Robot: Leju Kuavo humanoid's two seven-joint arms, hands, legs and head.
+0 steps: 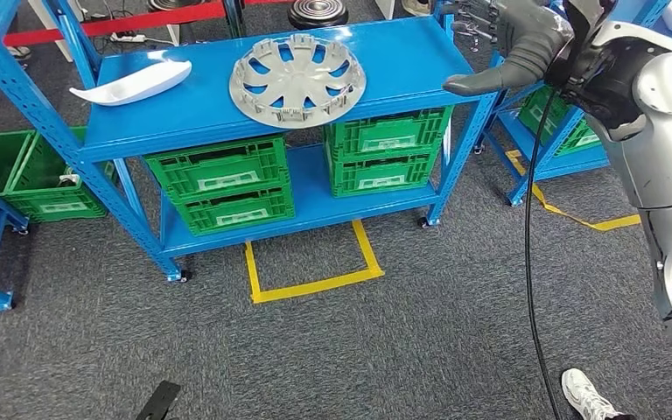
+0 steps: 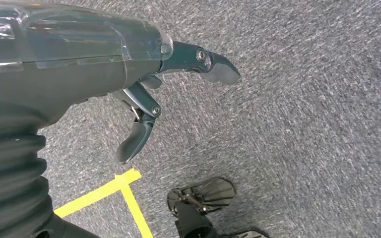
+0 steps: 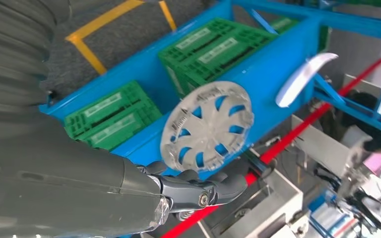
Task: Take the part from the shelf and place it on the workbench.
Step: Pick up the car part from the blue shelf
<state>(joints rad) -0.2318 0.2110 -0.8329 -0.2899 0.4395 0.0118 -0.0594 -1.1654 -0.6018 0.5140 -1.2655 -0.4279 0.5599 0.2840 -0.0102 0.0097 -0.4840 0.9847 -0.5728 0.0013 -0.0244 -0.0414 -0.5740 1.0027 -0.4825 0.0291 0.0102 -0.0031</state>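
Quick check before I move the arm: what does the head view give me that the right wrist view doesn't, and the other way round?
Head view alone: the shelf's full front, its top board and legs on the carpet, the yellow tape square, a person's white shoe, green crates at far left.

Right wrist view alone: grey metal equipment behind the shelf.

Both: the silver hubcap on the top board, the white curved part beside it, the green crates below, the red tape line, and the empty right hand raised near the shelf.

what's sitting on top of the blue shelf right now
Two things lie on the blue shelf's top: a silver wheel cover near the middle and a white curved part beside it. What the wheel cover hides beneath it cannot be seen.
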